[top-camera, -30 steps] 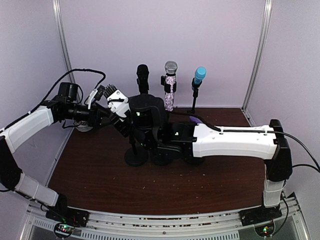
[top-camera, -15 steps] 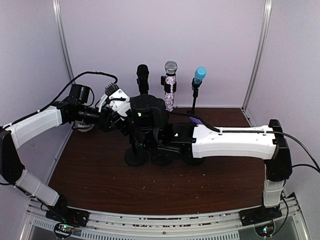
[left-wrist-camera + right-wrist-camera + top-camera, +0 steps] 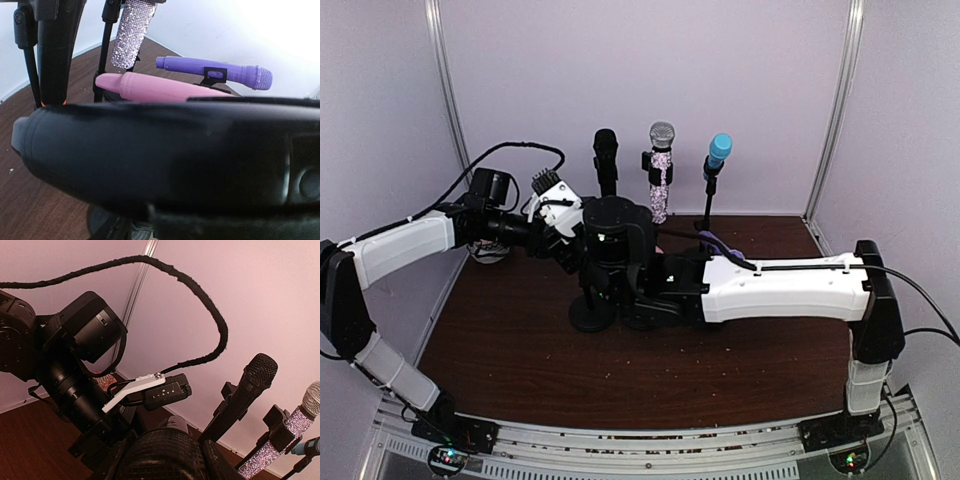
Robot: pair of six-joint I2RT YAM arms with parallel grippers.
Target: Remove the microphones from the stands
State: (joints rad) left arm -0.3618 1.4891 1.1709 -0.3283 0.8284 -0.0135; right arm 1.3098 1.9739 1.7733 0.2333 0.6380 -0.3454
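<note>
From above, a dark brown table (image 3: pixel 520 370) boxed in by pale lilac walls (image 3: pixel 740 80) carries a stand (image 3: pixel 592 316) at nine o'clock of its middle, where the left gripper (image 3: pixel 568 240) and right gripper (image 3: pixel 605 255) crowd together, jaws hidden. The left wrist view is mostly blocked by a black bulk, with a pink microphone (image 3: pixel 150 87) and purple microphone (image 3: pixel 215 75) held in stands above the wood toward twelve o'clock, and its grip cannot be told. The right wrist view has the microphone (image 3: pixel 165 455) at six o'clock, its mesh head close between dark shapes on either side, and I cannot tell whether it is clamped.

Pale lilac walls (image 3: pixel 750 80) and metal corner posts (image 3: pixel 834 110) enclose a dark brown table (image 3: pixel 520 360).
</note>
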